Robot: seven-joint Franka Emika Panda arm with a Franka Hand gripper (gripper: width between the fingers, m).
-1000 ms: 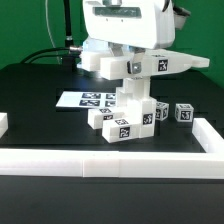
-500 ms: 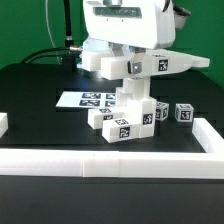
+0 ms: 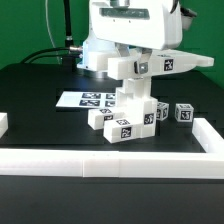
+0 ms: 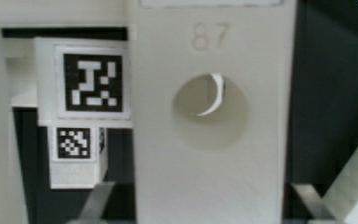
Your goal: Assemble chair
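Note:
My gripper [image 3: 134,58] is shut on a flat white chair slab [image 3: 165,65] with marker tags and holds it level above the other parts. In the wrist view this slab [image 4: 202,95] fills the middle, showing a round hole, with my fingers [image 4: 108,200] on either side of it. Below the slab stands a cluster of white blocky chair parts [image 3: 128,118] with tags, a post rising from it toward the slab. In the wrist view tagged parts [image 4: 92,85] show beside the slab.
The marker board [image 3: 90,100] lies flat behind the cluster. Two small tagged blocks [image 3: 183,112] sit at the exterior view's right. A long low white border wall [image 3: 110,162] runs along the front and up the right side. Black cables hang at the back.
My gripper has shifted toward the exterior view's right, carrying the slab with it. The cluster of parts below has moved slightly to the right.

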